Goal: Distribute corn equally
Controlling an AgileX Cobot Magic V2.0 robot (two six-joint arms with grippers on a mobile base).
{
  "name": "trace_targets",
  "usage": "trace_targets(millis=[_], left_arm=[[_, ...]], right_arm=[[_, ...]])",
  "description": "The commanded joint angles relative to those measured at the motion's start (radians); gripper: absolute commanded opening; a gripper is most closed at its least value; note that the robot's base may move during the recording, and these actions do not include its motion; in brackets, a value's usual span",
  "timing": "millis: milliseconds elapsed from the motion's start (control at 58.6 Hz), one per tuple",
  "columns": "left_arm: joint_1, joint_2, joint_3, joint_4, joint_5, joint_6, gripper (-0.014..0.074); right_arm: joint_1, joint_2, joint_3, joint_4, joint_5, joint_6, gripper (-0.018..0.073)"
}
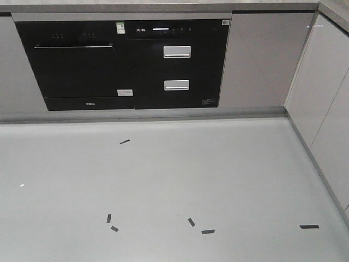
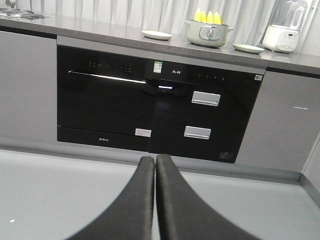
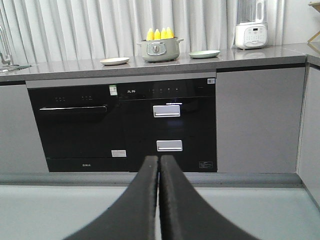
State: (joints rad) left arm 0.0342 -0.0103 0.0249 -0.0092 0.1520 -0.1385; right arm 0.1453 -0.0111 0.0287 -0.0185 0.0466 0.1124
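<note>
Corn (image 3: 160,34) upright in a grey-green pot (image 3: 159,49) on the counter (image 3: 60,66), four yellow tips side by side above the rim, well apart from both grippers. Seen from the right wrist, a cream plate (image 3: 114,61) left of the pot, a pale green plate (image 3: 204,54) right of it. Farther right a white blender (image 3: 251,27) with a button panel, its markings too small to read.

Under the counter, black appliances (image 3: 80,130) built in side by side. A green-and-white sticker (image 3: 113,90) at the top where they meet, two white characters just beside it, not legible. Small white labels lower down, likewise unreadable. Two silver handles (image 3: 166,111) on the right-hand unit.

Left gripper (image 2: 155,160) fully closed, fingers pressed flat together, nothing between them, above the grey floor (image 1: 163,180) and aimed nearly level toward the black fronts. Right gripper (image 3: 159,159) likewise pressed closed and empty, level, pointed straight at the handles.

Short black tape strips (image 1: 208,231) scattered on the floor.
</note>
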Motion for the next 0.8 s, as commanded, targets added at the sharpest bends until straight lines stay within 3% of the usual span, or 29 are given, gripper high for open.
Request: trace_targets(millis=[0,784], left_arm=[[0.001,-0.016,0.012,-0.001,-0.078,-0.002,-0.0007],[0.001,-0.016,0.012,-0.001,-0.078,-0.002,-0.0007]], right_arm=[[-0.006,-0.006,0.011,-0.009,-0.074,-0.006,-0.0006],[-0.006,-0.006,0.011,-0.009,-0.074,-0.006,-0.0006]])
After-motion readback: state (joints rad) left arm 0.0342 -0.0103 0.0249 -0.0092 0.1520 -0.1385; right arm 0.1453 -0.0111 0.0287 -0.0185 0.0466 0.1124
